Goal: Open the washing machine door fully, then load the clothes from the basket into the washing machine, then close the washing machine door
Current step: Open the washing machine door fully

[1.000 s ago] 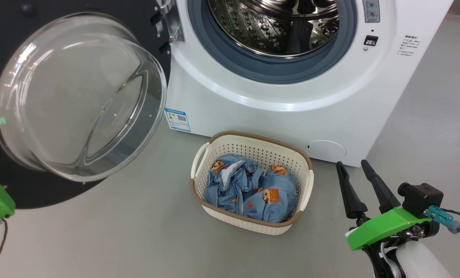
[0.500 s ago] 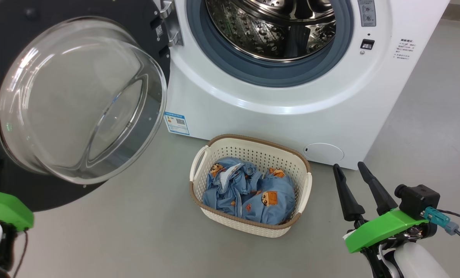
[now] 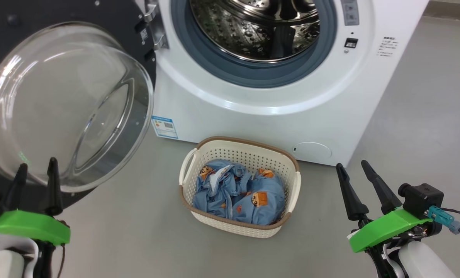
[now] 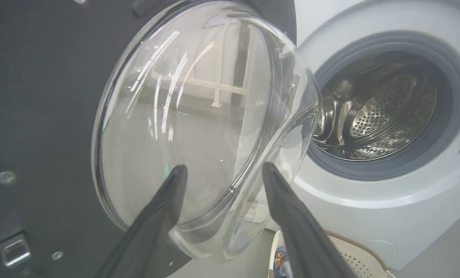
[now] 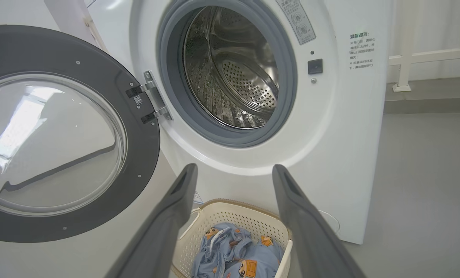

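At far left, the left gripper (image 3: 37, 165) stands spread and empty before the open door (image 3: 60, 100), a clear glass bowl in glossy black. Next, the white washer (image 3: 253, 112) shows a perforated steel drum (image 3: 249, 31). Below it, crumpled blue clothes (image 3: 237, 193) lie in the perforated cream basket (image 3: 249, 142). Rightmost, the right gripper (image 3: 351, 165) gapes, empty.

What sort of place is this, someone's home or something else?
Likely a laundry area, perhaps a test room rather than a home: a white front-loading washing machine with its door swung open, a basket of clothes on the plain grey floor before it.
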Available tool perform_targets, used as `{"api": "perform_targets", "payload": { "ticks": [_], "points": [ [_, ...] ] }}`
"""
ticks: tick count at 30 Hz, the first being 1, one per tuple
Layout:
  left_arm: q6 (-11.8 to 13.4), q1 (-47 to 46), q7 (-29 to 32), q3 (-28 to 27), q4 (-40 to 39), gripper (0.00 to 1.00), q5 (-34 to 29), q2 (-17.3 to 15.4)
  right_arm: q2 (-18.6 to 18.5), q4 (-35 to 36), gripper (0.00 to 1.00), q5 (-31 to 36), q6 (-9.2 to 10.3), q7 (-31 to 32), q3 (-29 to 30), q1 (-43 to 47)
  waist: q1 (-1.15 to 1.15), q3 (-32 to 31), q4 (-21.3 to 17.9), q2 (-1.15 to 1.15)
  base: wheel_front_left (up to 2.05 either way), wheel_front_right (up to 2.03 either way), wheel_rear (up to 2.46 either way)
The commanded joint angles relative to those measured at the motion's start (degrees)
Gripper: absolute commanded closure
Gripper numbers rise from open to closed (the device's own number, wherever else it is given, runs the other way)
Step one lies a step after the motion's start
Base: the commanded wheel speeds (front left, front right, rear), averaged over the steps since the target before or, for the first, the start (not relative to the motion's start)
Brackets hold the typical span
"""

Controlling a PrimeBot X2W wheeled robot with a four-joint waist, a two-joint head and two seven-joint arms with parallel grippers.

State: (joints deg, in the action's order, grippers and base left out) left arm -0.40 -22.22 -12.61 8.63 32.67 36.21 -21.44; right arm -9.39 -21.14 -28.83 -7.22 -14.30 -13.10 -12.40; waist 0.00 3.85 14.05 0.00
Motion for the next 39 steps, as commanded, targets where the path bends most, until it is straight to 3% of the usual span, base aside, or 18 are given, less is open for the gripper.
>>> {"api": "perform_targets", "payload": {
  "ticks": [1,13,32,39],
  "points": [
    [0.79,0.49,-0.74,-2.60,-3.36,0.00,0.39,-1.91,-0.63,1.52,0.00,-0.45,-0.26,-0.70,-1.52,-0.85,0.00,-0.50,-1.56,0.00,0.00,0.00,0.00],
    [3.34,10.23,-1.36,-2.11,-15.88,0.00,1.42,1.79,-1.47,1.81,0.00,-0.38,-0.26,-0.70,-2.13,-0.34,0.00,-2.42,-9.25,0.00,0.00,0.00,0.00],
    [5.10,14.85,-2.25,-1.38,-20.85,0.00,-1.67,4.89,-2.43,2.54,0.00,0.06,-0.26,-0.70,-2.17,-0.28,0.00,-3.22,-18.30,0.00,0.00,0.00,0.00],
    [3.77,15.55,-2.32,-1.30,-21.40,0.00,-1.11,6.02,-2.57,2.87,0.00,0.26,-0.26,-0.70,-1.83,-0.56,0.00,-3.04,-19.87,0.00,0.00,0.00,0.00]
  ]
}}
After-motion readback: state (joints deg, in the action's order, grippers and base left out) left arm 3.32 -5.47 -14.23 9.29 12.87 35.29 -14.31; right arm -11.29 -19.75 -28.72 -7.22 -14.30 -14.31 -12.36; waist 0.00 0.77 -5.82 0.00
